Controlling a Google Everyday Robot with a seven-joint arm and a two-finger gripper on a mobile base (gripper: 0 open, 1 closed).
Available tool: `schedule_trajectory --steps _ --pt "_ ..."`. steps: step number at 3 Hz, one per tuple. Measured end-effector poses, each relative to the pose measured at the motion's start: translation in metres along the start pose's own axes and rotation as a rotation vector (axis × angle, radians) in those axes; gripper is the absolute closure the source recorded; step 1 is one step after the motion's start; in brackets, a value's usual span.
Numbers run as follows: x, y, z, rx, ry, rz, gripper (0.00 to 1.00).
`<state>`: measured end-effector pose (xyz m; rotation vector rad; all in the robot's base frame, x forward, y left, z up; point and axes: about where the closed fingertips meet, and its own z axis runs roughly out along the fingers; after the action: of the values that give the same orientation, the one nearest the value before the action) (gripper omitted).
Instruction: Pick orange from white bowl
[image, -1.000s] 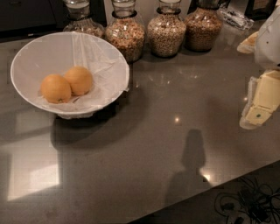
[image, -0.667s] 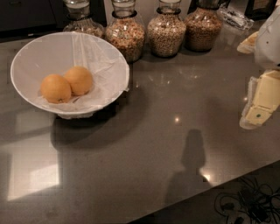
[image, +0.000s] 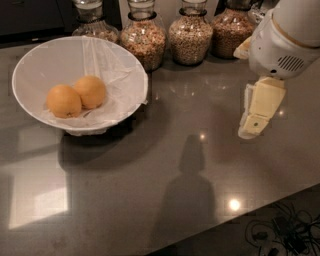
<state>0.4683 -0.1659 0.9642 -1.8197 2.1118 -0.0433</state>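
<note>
claw (image: 251, 129): at right of view; cream-coloured; pointing down over the counter (image: 150, 180); hung under white arm housing (image: 287, 37)
claw state: apart
white bowl (image: 47, 57): well apart from claw, far across the counter on the opposite side of view; upright on a pale base; wide and shallow; rim flaring
liner (image: 117, 75): crinkled white sheet inside the white bowl; one edge draped over the rim on the claw side
nearer orange (image: 90, 91): in the white bowl, resting on liner; on the claw side of its twin; touching it
farther orange (image: 63, 101): in the white bowl, on the side away from claw; slightly nearer the camera
task orange: one of these two; cannot tell which, skins look alike; both well apart from claw
glass jars (image: 189, 32): four in a row along the back edge, filled with grains; last one just behind the arm housing; first one behind the white bowl
shadow (image: 192, 165): dark arm-shaped patch on counter, between claw and white bowl, toward the near edge
cables (image: 280, 235): dark tangle below the near counter edge, beneath claw
</note>
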Motion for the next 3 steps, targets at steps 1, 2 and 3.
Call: schedule_trajectory --steps 1,2,3 --pt "-0.04 -0.012 0.021 0.006 -0.037 -0.092 0.0" --pt "-0.085 -0.032 0.046 0.01 -0.119 -0.159 0.0" --pt "-0.11 -0.045 0.067 -0.007 -0.155 -0.177 0.0"
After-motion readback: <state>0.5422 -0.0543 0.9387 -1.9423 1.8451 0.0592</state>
